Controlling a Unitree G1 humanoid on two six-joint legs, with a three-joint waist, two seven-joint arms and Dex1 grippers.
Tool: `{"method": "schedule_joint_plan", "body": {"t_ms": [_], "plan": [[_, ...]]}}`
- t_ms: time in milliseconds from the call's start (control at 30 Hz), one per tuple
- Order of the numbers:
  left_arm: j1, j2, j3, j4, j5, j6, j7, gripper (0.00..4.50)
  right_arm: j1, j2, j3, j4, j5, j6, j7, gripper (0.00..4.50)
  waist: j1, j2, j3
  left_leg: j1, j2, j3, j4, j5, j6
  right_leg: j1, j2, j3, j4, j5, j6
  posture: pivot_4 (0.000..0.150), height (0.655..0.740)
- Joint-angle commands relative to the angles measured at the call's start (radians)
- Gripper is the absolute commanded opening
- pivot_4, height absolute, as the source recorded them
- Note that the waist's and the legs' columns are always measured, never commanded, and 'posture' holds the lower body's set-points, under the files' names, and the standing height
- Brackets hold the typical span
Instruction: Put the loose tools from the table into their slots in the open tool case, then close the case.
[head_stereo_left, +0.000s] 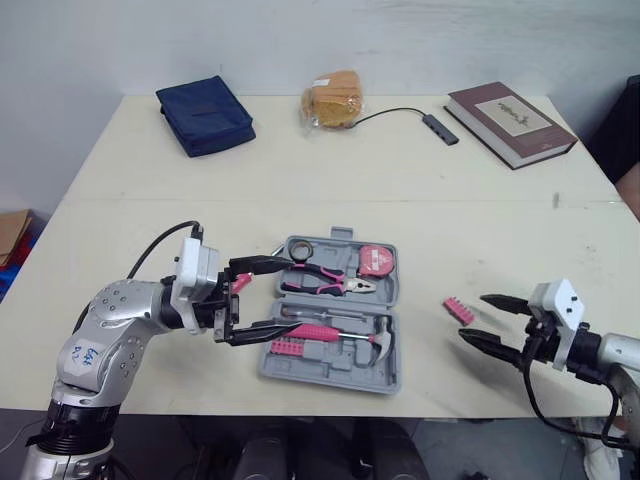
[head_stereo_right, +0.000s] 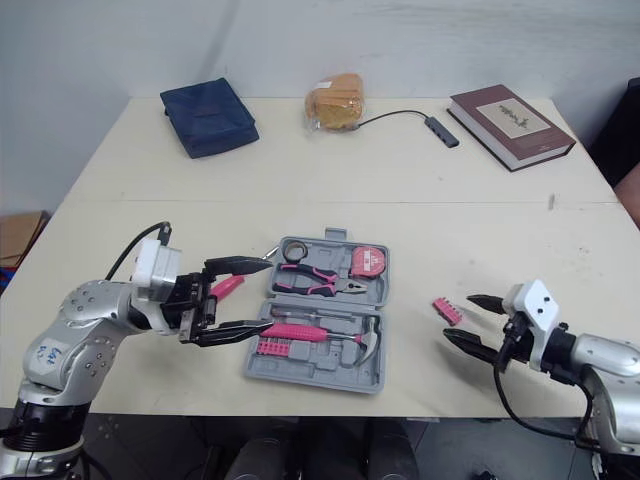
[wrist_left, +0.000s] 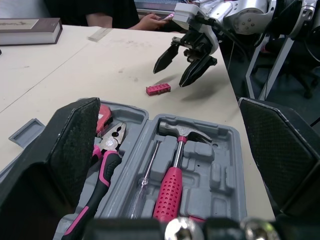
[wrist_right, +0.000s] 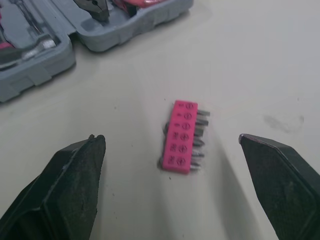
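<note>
A pale, smooth table (head_stereo_left: 300, 180) carries the job, with a grey moulded-plastic case (head_stereo_left: 330, 372) lying open and flat near its front edge, both halves up and the lid yet to be shut. By the look of it the work is well along. Most recesses are filled, two loose pieces are plainly left, and closing comes last. The left gripper (head_stereo_left: 285, 295) hangs over the case's left edge, its black textured fingers spread wide and holding nothing. The right gripper (head_stereo_left: 473, 318), also spread and empty, sits low over the table on the case's right. In the near half of the case a hammer (head_stereo_left: 335, 333) lies in its slot, steel head and dimpled pink rubber grip, with a thin screwdriver (wrist_left: 145, 175) alongside. Pliers (head_stereo_left: 320, 285) with pink-and-black handles rest in the far half beside a round pink tape (head_stereo_left: 375, 260). One remaining item, a small pink plastic bit strip (wrist_right: 182, 135) with a row of steel bits, lies flat on the bare table between the case and the right gripper, lined up between its open fingers and touched by neither. The other, a pink-handled tool, lies on the table by the left fingers, partly hidden.
</note>
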Motion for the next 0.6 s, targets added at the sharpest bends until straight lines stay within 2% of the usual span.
{"method": "schedule_joint_plan", "body": {"t_ms": [33,267,600], "plan": [[-0.015,0.010,-0.003,-0.035,-0.011,0.001,-0.011,4.50,-0.026,0.007,0.012,0.079,0.007,-0.057,0.016,4.45,-0.001,0.000,0.000,0.000,0.000,0.000,0.000,0.000,0.000,0.000,0.000,0.000,0.000,0.000,0.000,0.150,0.7400],[-0.022,0.014,-0.003,-0.048,-0.017,0.018,-0.010,4.50,-0.062,0.040,0.054,0.157,-0.002,-0.109,-0.013,4.45,-0.001,0.000,0.000,0.001,0.000,0.000,0.000,0.000,0.000,0.000,0.000,0.000,0.001,0.000,0.000,0.150,0.7400],[-0.015,0.017,-0.001,-0.052,-0.016,0.026,-0.014,4.50,-0.064,0.085,0.105,0.152,-0.027,-0.151,-0.071,4.45,-0.003,-0.001,-0.001,0.001,0.001,0.000,0.000,0.000,0.000,0.001,-0.002,0.001,0.000,0.000,0.000,0.150,0.7400]]}}
